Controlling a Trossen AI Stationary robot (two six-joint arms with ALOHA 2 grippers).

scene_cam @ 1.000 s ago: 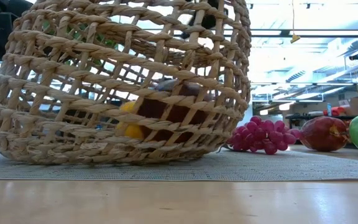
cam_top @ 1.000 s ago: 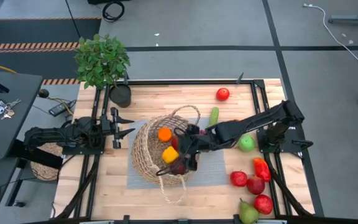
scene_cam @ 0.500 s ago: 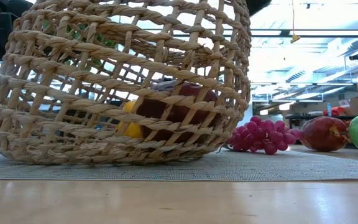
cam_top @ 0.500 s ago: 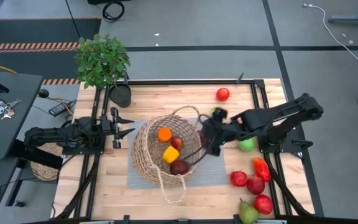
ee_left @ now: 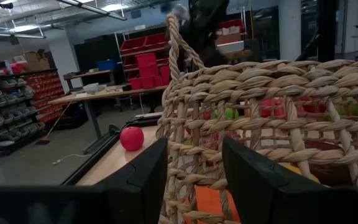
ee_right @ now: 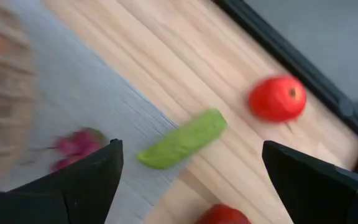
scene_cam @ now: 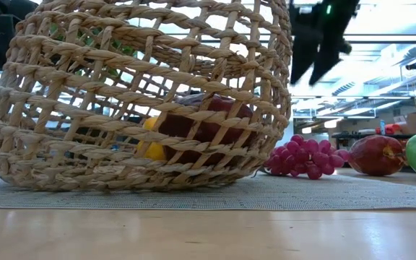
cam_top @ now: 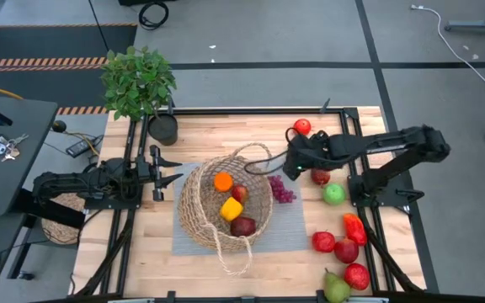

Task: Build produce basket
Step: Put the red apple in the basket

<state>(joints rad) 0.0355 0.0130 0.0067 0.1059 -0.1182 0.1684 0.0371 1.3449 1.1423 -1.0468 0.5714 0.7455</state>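
The tan wicker basket (cam_top: 226, 206) stands on a grey mat (cam_top: 289, 225) and holds an orange (cam_top: 222, 181), a yellow pepper (cam_top: 231, 209), a red apple (cam_top: 239, 193) and a dark plum (cam_top: 243, 225). Purple grapes (cam_top: 282, 189) lie on the mat beside it. My right gripper (cam_top: 291, 160) is open and empty, raised above a green cucumber (ee_right: 182, 140) near the table's far side; it also shows in the low view (scene_cam: 316, 50). My left gripper (cam_top: 173, 168) is open and empty, just left of the basket (ee_left: 272, 124).
A red tomato (cam_top: 301, 127) lies at the far edge. A red apple (cam_top: 320, 177), green apple (cam_top: 334, 194), red pepper (cam_top: 354, 227), more red apples (cam_top: 346, 250) and a pear (cam_top: 336, 289) lie on the right. A potted plant (cam_top: 139, 80) stands at the far left.
My right gripper has moved away from above the basket and gone toward the table's far right, past the grapes, to above the cucumber. The dark plum stays lying in the basket's near side.
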